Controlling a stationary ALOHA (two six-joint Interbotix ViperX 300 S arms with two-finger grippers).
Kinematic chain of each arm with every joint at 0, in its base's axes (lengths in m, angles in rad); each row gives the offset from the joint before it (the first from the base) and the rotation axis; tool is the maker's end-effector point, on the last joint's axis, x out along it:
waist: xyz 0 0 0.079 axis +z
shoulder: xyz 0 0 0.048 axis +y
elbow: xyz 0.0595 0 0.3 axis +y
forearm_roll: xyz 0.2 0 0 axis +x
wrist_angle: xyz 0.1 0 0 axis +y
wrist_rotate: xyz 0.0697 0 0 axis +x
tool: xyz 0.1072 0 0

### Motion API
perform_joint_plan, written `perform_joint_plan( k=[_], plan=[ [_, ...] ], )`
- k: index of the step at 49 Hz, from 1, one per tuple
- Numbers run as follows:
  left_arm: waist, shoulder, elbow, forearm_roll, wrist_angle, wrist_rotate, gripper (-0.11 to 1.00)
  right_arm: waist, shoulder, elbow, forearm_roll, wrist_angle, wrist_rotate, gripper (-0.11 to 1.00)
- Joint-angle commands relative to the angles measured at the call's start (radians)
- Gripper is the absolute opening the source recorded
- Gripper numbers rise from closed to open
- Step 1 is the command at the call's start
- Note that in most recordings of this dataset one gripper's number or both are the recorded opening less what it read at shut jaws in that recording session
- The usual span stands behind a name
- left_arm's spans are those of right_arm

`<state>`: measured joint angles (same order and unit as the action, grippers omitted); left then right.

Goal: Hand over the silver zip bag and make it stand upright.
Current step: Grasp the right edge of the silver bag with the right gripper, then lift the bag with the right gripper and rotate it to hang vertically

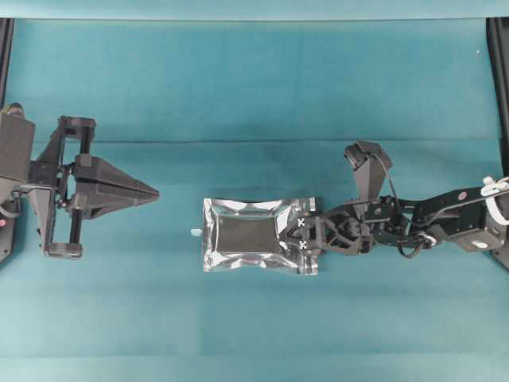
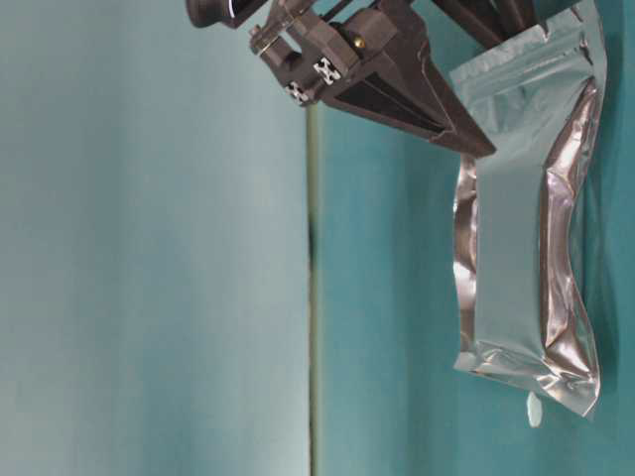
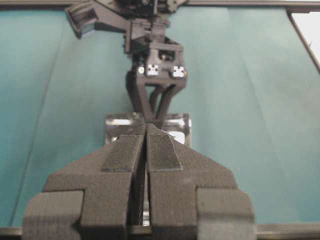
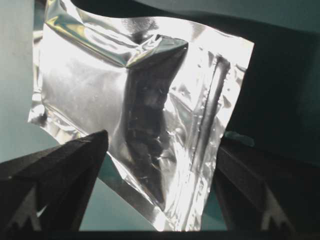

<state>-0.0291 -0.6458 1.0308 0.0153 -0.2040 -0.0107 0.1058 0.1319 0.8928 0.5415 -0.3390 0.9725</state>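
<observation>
Pressed flat together, the two padded fingers of the left gripper (image 3: 145,150) fill the bottom of the left wrist view, nothing between them, and from overhead that arm sits well apart from the bag at the left of the teal table (image 1: 238,79). Largest of all is that cloth-covered table, with the bag lying flat near its middle. Next in size, the right gripper (image 1: 306,235) reaches in from the right with its jaws spread wide, one finger to each side of the bag's near edge in the right wrist view; they look not yet closed on it, and whether either pad touches the foil cannot be told. The silver zip bag (image 1: 254,235) is a shiny rectangular foil pouch with crinkled, sealed flat edges and a puffed middle that reflects dark. It will likely be very light, thin and crushable, with a slick skin, so a firm pinch on a flat sealed edge seems a better hold than the puffed belly, which would probably dent and slip. Smallest is a tiny white scrap (image 1: 196,231) just beside the bag's far edge, lying towards the left arm.
</observation>
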Motion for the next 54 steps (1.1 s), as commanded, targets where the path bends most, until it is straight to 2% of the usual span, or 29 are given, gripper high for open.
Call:
perform_joint_plan(
  k=[1, 8, 12, 19, 25, 32, 43, 48, 54],
  plan=[
    [-0.002, -0.003, -0.018, 0.003, -0.006, -0.002, -0.04, -0.006, 0.015, -0.017, 0.003, -0.006, 0.005, 0.97],
    [0.0, -0.003, -0.017, 0.003, -0.006, -0.002, -0.04, -0.008, 0.015, -0.014, 0.005, 0.028, 0.003, 0.87],
    [0.0, -0.003, -0.017, 0.003, -0.005, -0.002, -0.04, -0.009, 0.015, -0.012, 0.005, 0.052, 0.002, 0.69],
    [0.0, -0.002, -0.018, 0.003, -0.006, -0.002, -0.04, -0.009, 0.015, -0.012, 0.005, 0.058, -0.002, 0.28],
    [0.0, -0.003, -0.017, 0.002, -0.006, -0.002, -0.04, -0.009, 0.015, -0.012, 0.005, 0.057, -0.003, 0.07],
    [-0.002, -0.003, -0.017, 0.003, -0.006, -0.002, -0.04, -0.009, 0.012, -0.012, 0.003, 0.057, -0.005, -0.02],
    [0.0, -0.003, -0.017, 0.003, -0.006, -0.002, -0.04, -0.014, -0.051, -0.032, -0.011, 0.072, -0.031, -0.03],
    [0.0, -0.003, -0.017, 0.003, -0.005, -0.002, -0.04, -0.029, -0.107, -0.061, -0.031, 0.135, -0.083, -0.03],
    [0.0, -0.003, -0.015, 0.003, -0.005, -0.002, -0.04, -0.069, -0.164, -0.132, -0.06, 0.308, -0.196, -0.03]
  ],
)
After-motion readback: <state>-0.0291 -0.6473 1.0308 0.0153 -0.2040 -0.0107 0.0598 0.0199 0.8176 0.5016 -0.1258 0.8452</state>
